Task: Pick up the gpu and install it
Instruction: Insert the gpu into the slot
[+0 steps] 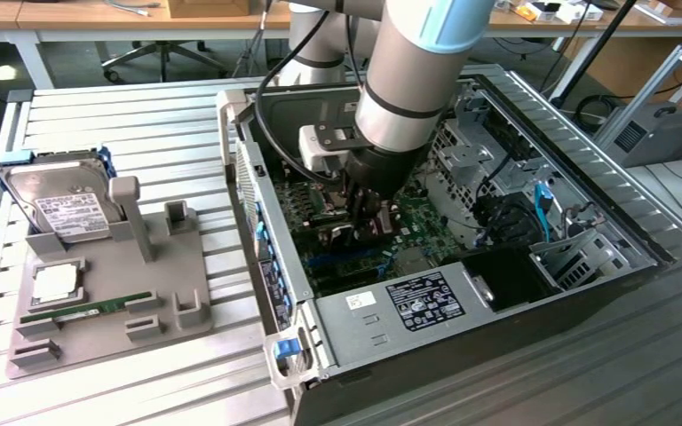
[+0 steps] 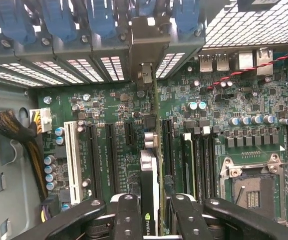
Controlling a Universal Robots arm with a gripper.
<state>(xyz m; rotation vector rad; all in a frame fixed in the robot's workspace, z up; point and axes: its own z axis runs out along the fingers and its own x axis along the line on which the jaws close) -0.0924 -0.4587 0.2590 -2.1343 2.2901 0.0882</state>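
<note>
Thin flat gpu card [image 2: 149, 190]: was green-edged, black-faced.
Flat motherboard [image 2: 119, 125]: was dark green.
Plastic slot clips [image 2: 59, 20]: were blue.

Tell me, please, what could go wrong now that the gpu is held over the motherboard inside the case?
1. The gpu, gripped edge-on by the jaws, hangs among several parallel black slots; if slightly off, its edge could strike the motherboard instead of seating.
2. Its metal bracket sits close to the case's rear slot covers and might snag there.
</note>
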